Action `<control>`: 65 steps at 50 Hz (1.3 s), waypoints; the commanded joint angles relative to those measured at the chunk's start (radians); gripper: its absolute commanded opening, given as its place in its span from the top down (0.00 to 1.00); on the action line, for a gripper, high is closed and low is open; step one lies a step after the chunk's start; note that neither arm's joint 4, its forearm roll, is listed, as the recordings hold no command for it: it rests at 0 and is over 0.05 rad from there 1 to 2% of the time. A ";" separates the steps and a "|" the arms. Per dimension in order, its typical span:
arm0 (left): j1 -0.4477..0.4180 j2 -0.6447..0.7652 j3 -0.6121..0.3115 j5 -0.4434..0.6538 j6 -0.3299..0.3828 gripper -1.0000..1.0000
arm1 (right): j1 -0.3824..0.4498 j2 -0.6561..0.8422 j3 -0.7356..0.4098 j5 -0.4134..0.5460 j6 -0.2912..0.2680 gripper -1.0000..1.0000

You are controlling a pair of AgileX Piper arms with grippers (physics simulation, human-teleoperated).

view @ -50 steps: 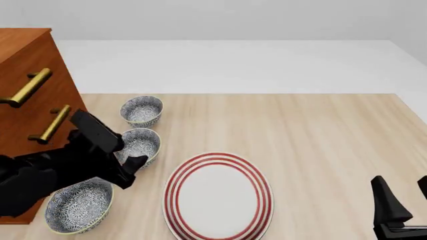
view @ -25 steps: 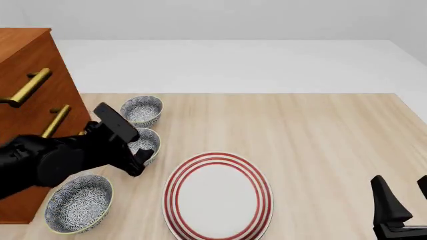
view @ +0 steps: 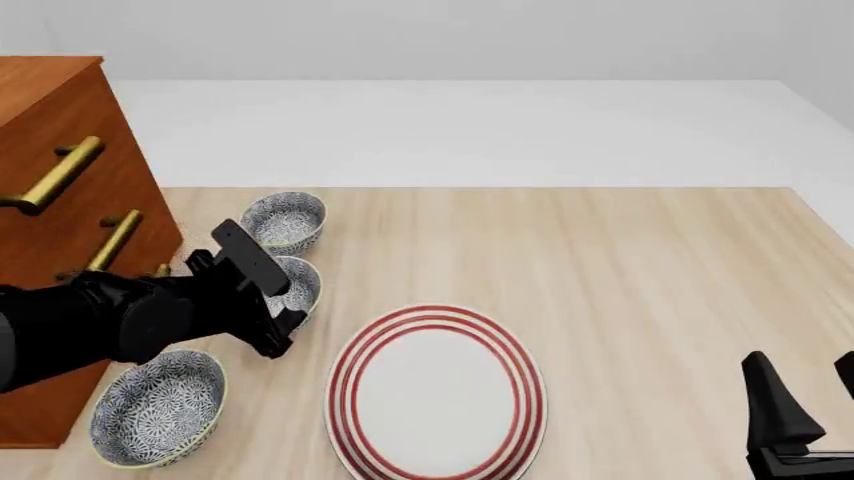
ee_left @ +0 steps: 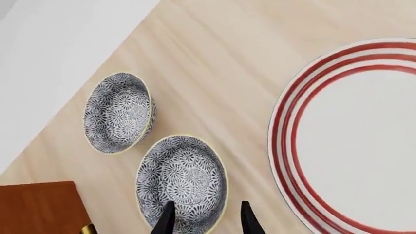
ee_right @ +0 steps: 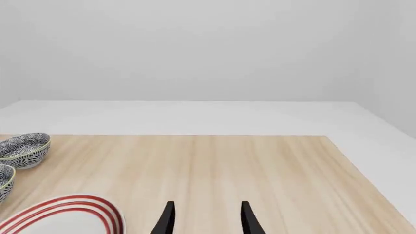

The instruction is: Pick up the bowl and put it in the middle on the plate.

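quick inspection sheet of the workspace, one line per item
surface: light wooden table, bare to the right of the plate
job's things: middle bowl upright on the table, not yet lifted; plate with red rings, nothing on it
clutter: far bowl and near bowl, both look-alikes, upright; all three stand left of the plate
grippers: left hand open, fingers straddling the middle bowl's rim on the plate side; right hand open, over bare table, away from the bowls
cables: nothing seen
surroundings: wooden drawer cabinet with brass handles at the left; white floor beyond
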 commanded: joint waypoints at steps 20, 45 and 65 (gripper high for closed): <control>0.003 0.137 0.018 -0.079 0.050 0.00 | 0.000 0.002 0.002 -0.004 0.000 0.00; 0.051 0.267 0.018 -0.151 0.101 0.00 | 0.000 0.000 0.000 -0.001 -0.001 0.00; 0.058 0.339 0.023 -0.173 0.146 0.00 | 0.000 0.000 0.001 -0.001 0.000 0.00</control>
